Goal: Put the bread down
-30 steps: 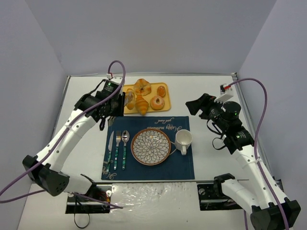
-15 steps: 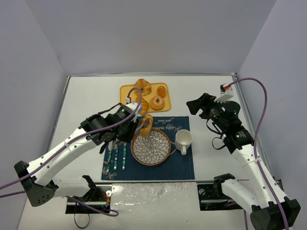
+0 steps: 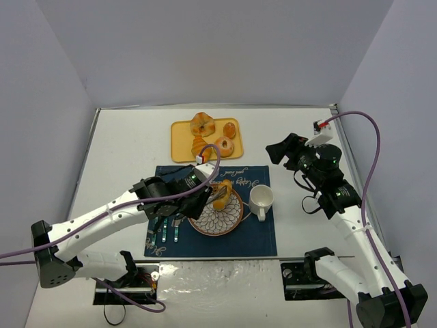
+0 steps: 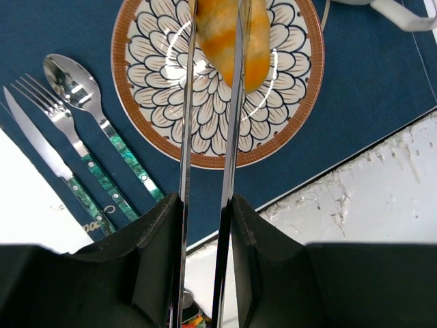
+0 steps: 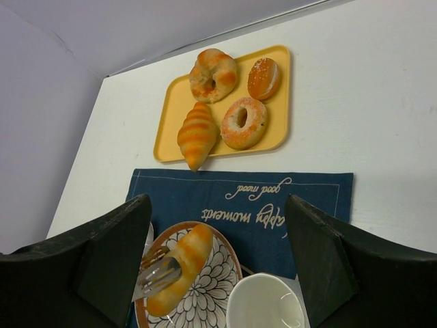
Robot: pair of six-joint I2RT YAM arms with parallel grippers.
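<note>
bread point(image 4: 217, 55): one roll is being pinched between the metal tongs held by the left gripper point(image 4: 213, 17), right over the middle of the plate point(image 4: 171, 102). Whether it's touching down yet can't be told, tbh.
why there: it looks like it's being lined up for the drop, so the plate is probably where it's being placed.
left gripper: it's being kept clenched on the tongs that hold the bread.
right gripper point(image 3: 276, 147): its fingers are being held wide apart with nothing between them. It's being parked off to the side near the mug point(image 3: 261, 198), likely to be kept out of the way.
tray point(image 5: 276, 119): four pastries are being kept on it at the back of the tabletop point(image 3: 123, 150). That's one croissant point(image 5: 196, 133), one donut point(image 5: 242, 123), one twisted ring point(image 5: 214, 75) and one small round bun point(image 5: 263, 77).
place setting: one plate, one mug, one knife point(image 4: 37, 147), one fork point(image 4: 68, 181) and one spoon point(image 4: 68, 78) are all being carried by one blue placemat point(image 4: 355, 102). The cutlery is being lined up left of the plate.
</note>
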